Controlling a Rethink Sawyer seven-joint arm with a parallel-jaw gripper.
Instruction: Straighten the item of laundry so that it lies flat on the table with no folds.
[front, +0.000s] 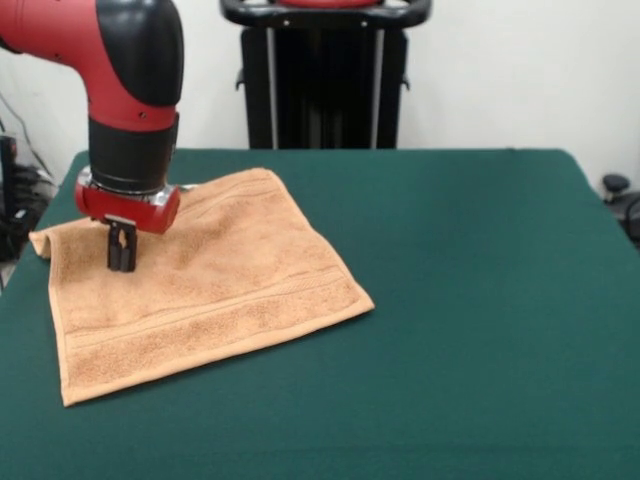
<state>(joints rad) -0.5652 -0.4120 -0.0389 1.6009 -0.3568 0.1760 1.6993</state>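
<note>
An orange-tan terry towel (200, 285) with woven band stripes lies spread on the left part of the large dark green felt-covered counter (470, 300), its far-left corner slightly bunched near the counter's edge. The red and black arm's end effector (121, 262) points down onto the towel's left part, its black fingers drawn close together; whether they pinch any cloth cannot be told.

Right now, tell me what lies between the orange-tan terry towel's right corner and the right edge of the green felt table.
Nothing: in the front view, only bare green felt table runs from the orange-tan terry towel to that edge.
</note>
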